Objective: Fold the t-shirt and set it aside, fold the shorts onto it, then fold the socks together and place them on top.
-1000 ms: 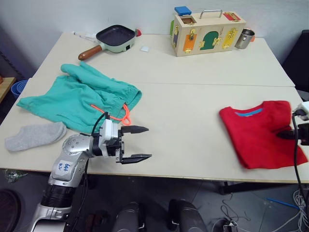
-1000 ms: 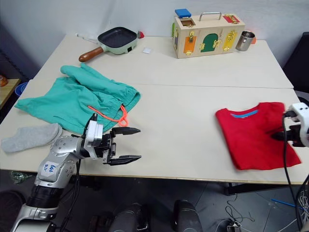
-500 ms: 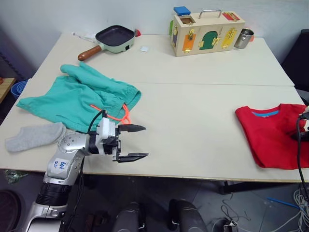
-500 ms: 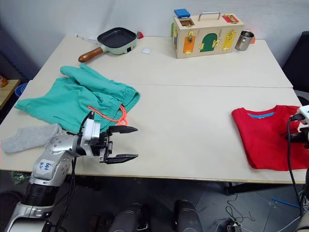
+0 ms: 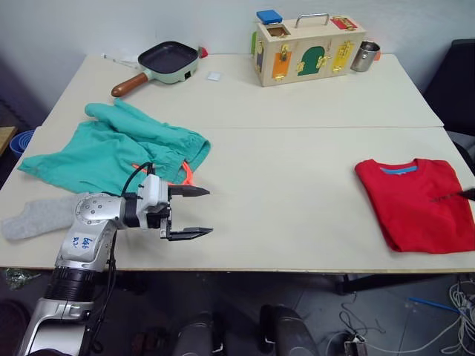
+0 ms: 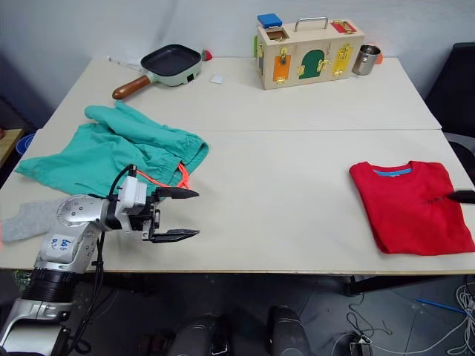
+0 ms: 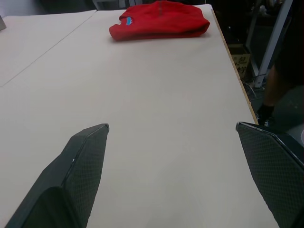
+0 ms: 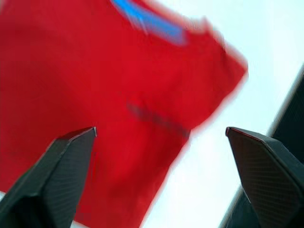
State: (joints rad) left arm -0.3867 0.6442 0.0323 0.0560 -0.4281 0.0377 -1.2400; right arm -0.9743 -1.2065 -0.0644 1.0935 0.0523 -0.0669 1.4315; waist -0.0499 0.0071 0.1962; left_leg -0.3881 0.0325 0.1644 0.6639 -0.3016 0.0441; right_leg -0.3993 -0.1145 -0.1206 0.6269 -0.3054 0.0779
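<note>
Left pincer sits low at the lower left of the frame, just above the front edge of the desk, its two black fingers spread wide apart with nothing between them; under it is bare desk top. Right behind its wrist lie the shorts, a rumpled teal heap in the left half of the frame, the orange drawstring curling out beside the pincer's upper finger. Further left, at the frame's edge, the socks rest pale grey on the desk, partly behind the arm.

Over at the right edge, the tip of the right pincer pokes in above the t-shirt; the right wrist view shows its fingers splayed well apart, released, gripping nothing, with red cloth below them. The t-shirt lies folded into a neat block at the lower right of the frame, blue label at the neck, close to the desk's front edge and well apart from the shorts.

Along the far edge at the top: a frying pan upper left, a wooden latch box upper centre, a metal cup just beside it.
</note>
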